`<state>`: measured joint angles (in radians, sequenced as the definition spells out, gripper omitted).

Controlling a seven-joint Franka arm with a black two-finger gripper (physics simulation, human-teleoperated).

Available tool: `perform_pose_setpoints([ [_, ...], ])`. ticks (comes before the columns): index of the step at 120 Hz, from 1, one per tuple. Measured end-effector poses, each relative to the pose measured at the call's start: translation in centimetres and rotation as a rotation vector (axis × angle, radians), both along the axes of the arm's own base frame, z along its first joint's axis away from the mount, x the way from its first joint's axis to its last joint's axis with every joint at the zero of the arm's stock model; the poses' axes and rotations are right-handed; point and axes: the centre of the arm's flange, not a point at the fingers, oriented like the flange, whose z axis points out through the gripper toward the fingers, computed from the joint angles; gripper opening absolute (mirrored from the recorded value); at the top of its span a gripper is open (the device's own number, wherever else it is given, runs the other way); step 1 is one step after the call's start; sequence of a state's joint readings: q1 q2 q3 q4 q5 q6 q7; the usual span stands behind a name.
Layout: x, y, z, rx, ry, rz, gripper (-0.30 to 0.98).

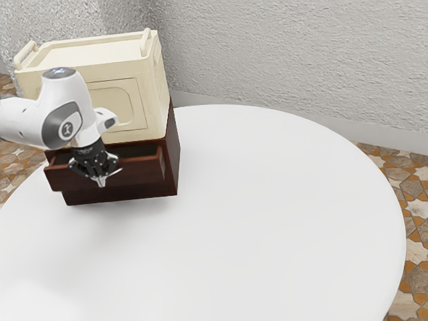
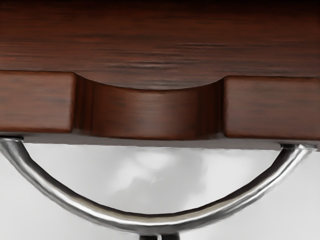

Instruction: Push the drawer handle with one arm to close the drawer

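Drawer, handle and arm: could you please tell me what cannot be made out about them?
- Drawer floor, exterior view: hidden behind the drawer front.
- Handle, exterior view: too small, partly covered by the gripper; contact is unclear there.
- Drawer front's ends, wrist view: cut off by the side edges.
- Base of the arm, exterior view: cut off by the left edge.

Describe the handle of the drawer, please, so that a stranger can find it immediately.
On the round white table stands a brown cabinet under a cream box. The cabinet's drawer sticks out. The handle is the bowed bar on its front, shiny silver metal against brown wood.
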<state>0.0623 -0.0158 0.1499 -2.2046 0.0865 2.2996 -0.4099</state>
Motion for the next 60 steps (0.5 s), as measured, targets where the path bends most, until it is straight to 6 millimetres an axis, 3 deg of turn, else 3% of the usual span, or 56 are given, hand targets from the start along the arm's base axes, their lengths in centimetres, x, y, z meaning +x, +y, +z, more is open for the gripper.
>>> perform_pose_setpoints([
  [35,1.7,0.8,-0.6,0.013,-0.006,-0.006,-0.10],
  [60,2.6,3.3,-0.6,0.025,-0.021,0.025,-0.10],
])
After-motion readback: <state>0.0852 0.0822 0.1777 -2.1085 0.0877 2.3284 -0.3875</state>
